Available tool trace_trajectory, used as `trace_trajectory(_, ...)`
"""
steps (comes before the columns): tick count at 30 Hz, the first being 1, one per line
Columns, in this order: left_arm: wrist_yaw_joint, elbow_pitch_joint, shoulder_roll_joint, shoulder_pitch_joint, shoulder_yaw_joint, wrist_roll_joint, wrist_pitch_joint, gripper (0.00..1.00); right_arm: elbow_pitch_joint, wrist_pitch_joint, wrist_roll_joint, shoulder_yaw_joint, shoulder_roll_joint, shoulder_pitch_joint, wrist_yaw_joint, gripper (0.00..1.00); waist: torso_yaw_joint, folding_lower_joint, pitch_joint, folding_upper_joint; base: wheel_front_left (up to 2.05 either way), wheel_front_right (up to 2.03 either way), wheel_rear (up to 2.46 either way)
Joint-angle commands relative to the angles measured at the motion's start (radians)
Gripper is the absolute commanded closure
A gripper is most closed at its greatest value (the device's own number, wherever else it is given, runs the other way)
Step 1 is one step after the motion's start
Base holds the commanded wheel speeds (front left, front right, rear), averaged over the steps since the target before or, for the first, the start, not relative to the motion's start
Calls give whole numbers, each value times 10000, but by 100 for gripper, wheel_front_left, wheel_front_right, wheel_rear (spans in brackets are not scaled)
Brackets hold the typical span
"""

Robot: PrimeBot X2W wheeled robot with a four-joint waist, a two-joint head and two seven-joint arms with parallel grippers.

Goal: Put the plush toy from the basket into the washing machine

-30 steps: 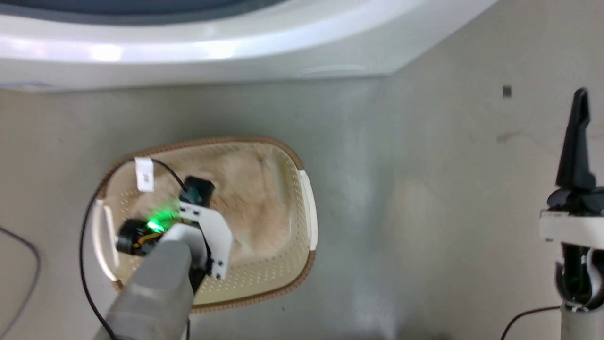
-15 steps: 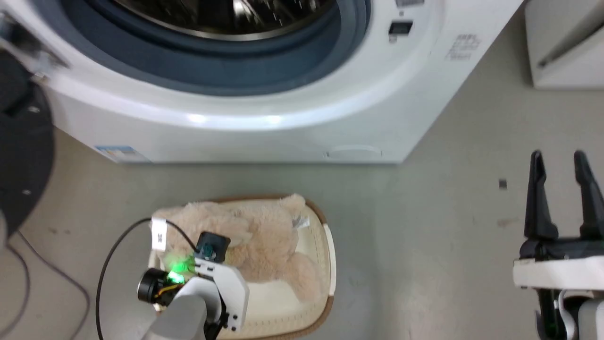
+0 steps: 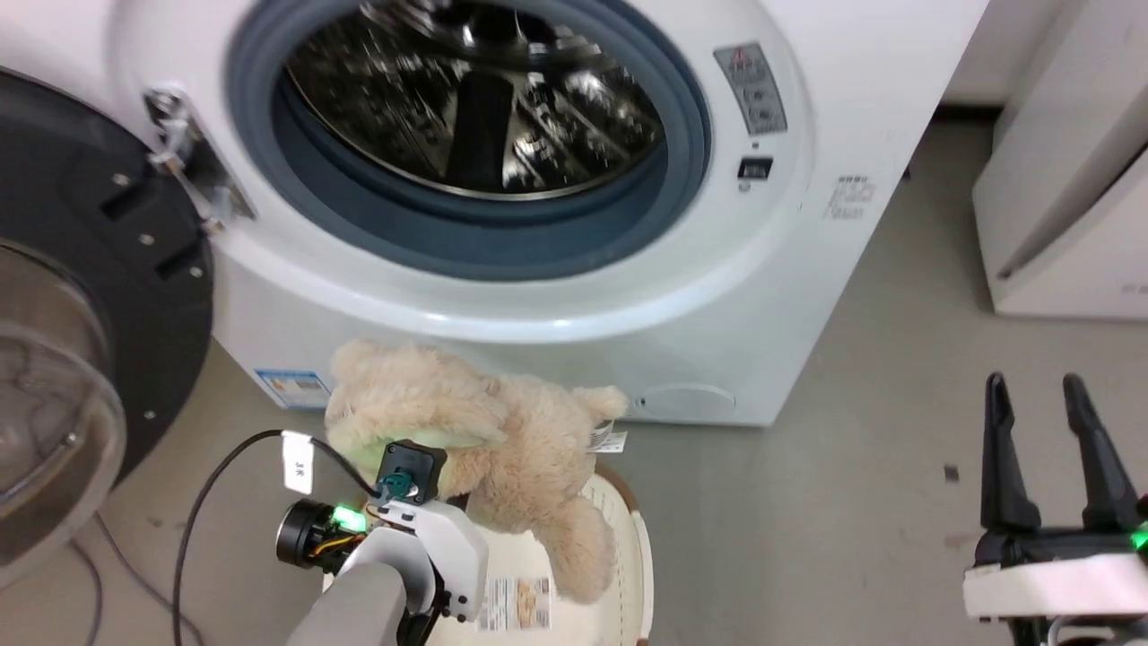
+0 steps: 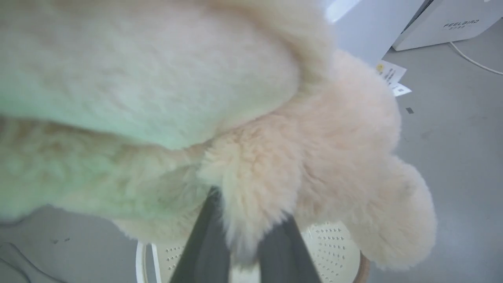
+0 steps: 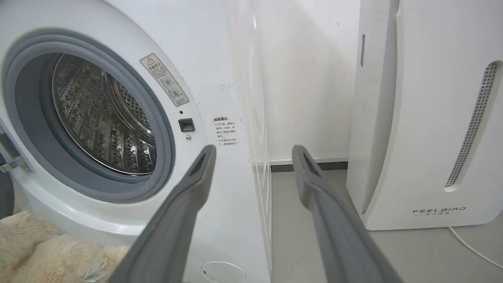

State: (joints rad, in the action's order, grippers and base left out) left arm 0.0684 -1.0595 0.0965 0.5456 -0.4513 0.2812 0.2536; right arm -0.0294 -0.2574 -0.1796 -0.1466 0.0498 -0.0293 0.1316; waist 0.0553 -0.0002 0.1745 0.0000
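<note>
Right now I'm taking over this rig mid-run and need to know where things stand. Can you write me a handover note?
Left gripper: shut on the plush toy, pinching its fur.
Right gripper: open, holding nothing, off to the right.
The plush toy hangs above the basket, in front of the washing machine and below its porthole. The door is open and the drum looks empty.
Done: toy gripped and up off the basket.
Left: raise it into the drum and release.

Grey floor (image 3: 807,502) carries washing machine (image 3: 807,224), basket (image 3: 630,538), white appliance (image 3: 1067,224).
</note>
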Motion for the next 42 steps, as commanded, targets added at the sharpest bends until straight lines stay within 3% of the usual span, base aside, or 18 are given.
trace_trajectory(1,-137,552,124,-240,130,-67,79,100,12,-44,-8,59,4,227,-9,0,85,2,-452,0,0,0,0)
trace_trajectory(10,-522,2429,223,-657,474,-192,80,100,-144,-44,-65,258,4,647,-9,0,39,2,-1065,0,0,0,0)
trace_trajectory(17,-659,3144,283,-237,796,-236,81,100,-304,-44,-135,515,4,496,-9,0,-336,2,-781,0,0,0,0)
trace_trajectory(24,-753,3237,507,815,1259,-242,81,100,-579,-44,-184,699,4,-108,-9,0,-858,2,332,0,0,0,0)
trace_trajectory(42,-748,1968,1771,5105,2095,-586,81,100,-933,-44,-556,917,4,-2098,-9,0,-2093,2,3887,0,0,0,0)
